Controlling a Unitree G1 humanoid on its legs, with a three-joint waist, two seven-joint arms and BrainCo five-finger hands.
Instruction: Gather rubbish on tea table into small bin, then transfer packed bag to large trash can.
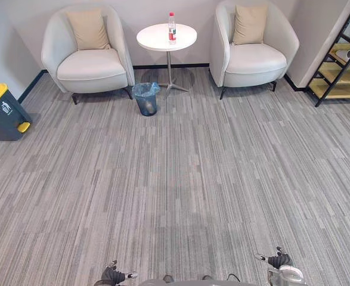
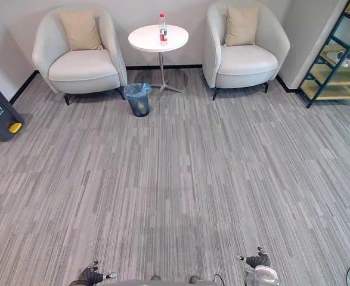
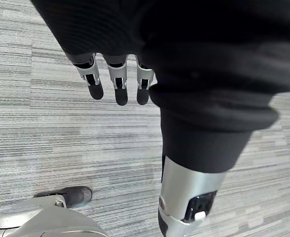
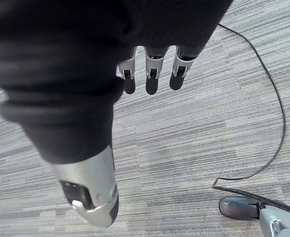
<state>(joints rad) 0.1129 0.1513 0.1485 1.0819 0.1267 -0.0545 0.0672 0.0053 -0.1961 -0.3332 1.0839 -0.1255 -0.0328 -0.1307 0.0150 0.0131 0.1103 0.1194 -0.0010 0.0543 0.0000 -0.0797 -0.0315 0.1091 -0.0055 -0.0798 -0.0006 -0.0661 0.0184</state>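
A clear plastic bottle (image 1: 172, 28) with a red cap and label stands upright on the round white tea table (image 1: 157, 39) at the far end of the room. A small dark mesh bin (image 1: 146, 99) lined with a blue bag sits on the carpet just left of the table's base. A large dark grey trash can (image 1: 3, 111) with a yellow lid stands at the far left wall. My left hand (image 3: 116, 79) hangs by my side with straight fingers and holds nothing. My right hand (image 4: 152, 74) hangs the same way, empty, far from the table.
Two cream armchairs (image 1: 91, 56) (image 1: 252, 50) with beige cushions flank the table. A black-framed shelf (image 1: 341, 65) with wooden boards stands at the right wall. Wide grey striped carpet (image 1: 175, 179) lies between me and the table.
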